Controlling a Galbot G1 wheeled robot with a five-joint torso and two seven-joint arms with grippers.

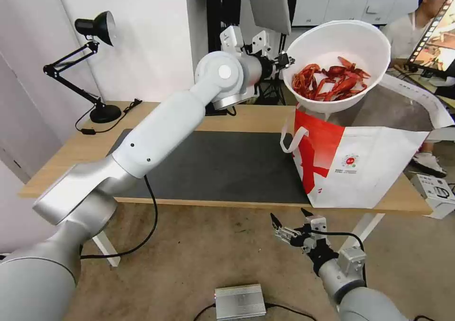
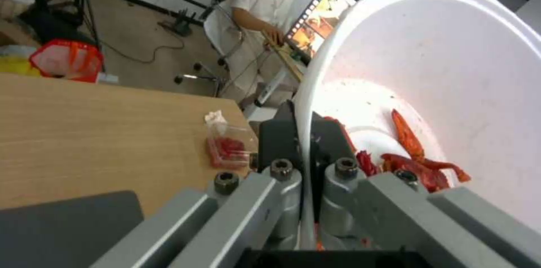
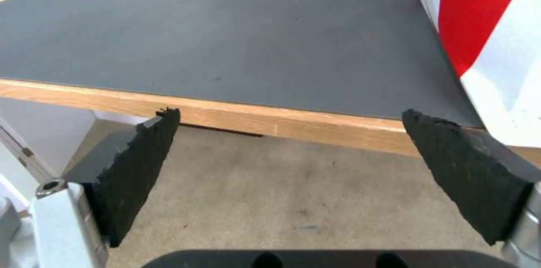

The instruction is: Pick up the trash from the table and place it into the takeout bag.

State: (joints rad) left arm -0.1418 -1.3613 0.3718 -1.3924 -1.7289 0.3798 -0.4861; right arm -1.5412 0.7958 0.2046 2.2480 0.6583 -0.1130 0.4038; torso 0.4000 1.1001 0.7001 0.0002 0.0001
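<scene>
Right gripper (image 1: 289,219) spread wide, holding nothing, parked low off the table (image 1: 61,155) front edge, just below the takeout bag (image 1: 360,167). Left gripper (image 2: 307,149) pinched on the white bowl (image 1: 332,50) rim, arm stretched up and across, bowl of red shells tilted above the bag's mouth. Beyond it, a clear box (image 2: 228,147) sits on the tabletop.

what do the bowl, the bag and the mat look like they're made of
Bowl: likely thin white plastic or foam, with a smooth matte wall and thin rim, gripped by the left gripper. Bag: probably soft matte non-woven fabric that creases. Mat: dark grey, flat, dull, perhaps rubber or felt.
</scene>
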